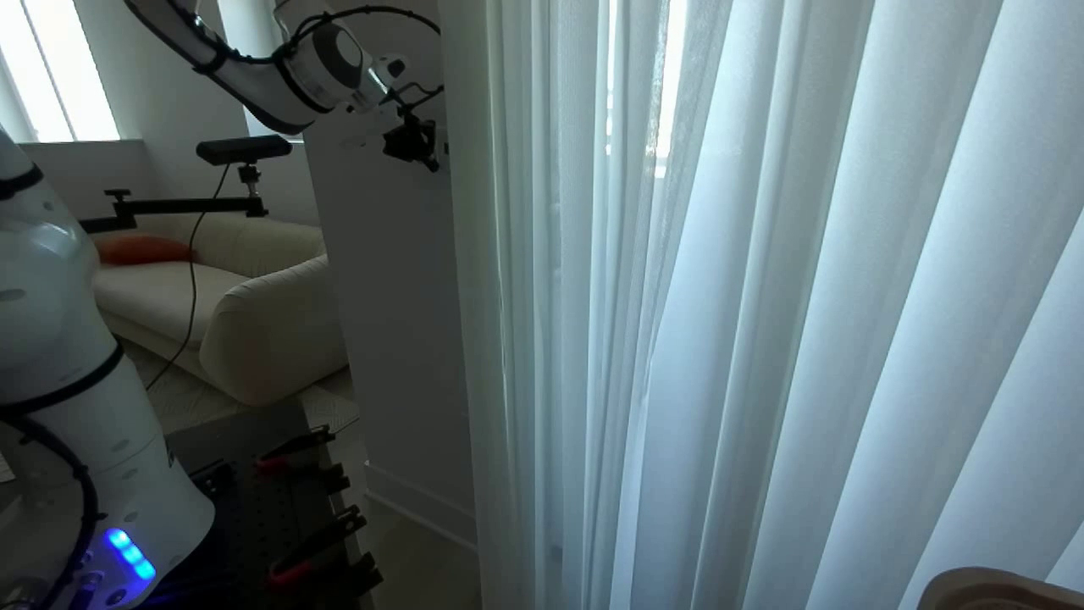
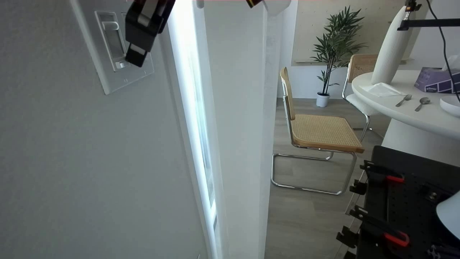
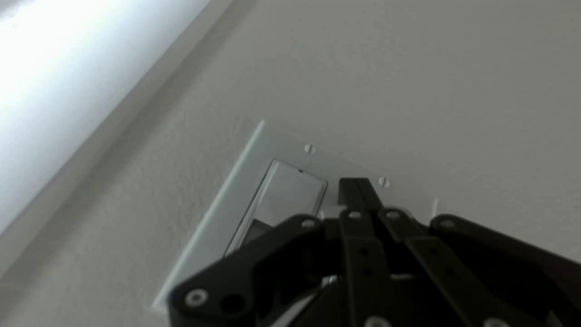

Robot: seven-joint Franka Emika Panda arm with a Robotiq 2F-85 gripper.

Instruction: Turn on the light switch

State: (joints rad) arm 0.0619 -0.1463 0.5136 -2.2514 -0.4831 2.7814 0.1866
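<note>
A white wall plate (image 2: 125,80) with light switches is on the grey wall in an exterior view. It also shows in the wrist view (image 3: 213,213). One slider-like switch (image 2: 115,41) shows on it, and the same kind of panel is visible in the wrist view (image 3: 290,190). A second switch beside it is mostly hidden behind my gripper. My gripper (image 3: 359,190) is shut with nothing between its fingertips. In an exterior view the fingertips (image 2: 136,55) overlap the lower part of the plate; I cannot tell whether they touch it. My gripper (image 1: 434,161) is near the wall edge in an exterior view.
The wall (image 2: 107,162) runs below the plate, with a bright window gap (image 2: 194,108) beside it. A white curtain (image 1: 762,296) hangs close to the arm. The black base table (image 2: 424,194) carries clamps. A sofa (image 1: 271,330) and a chair (image 2: 323,131) stand farther off.
</note>
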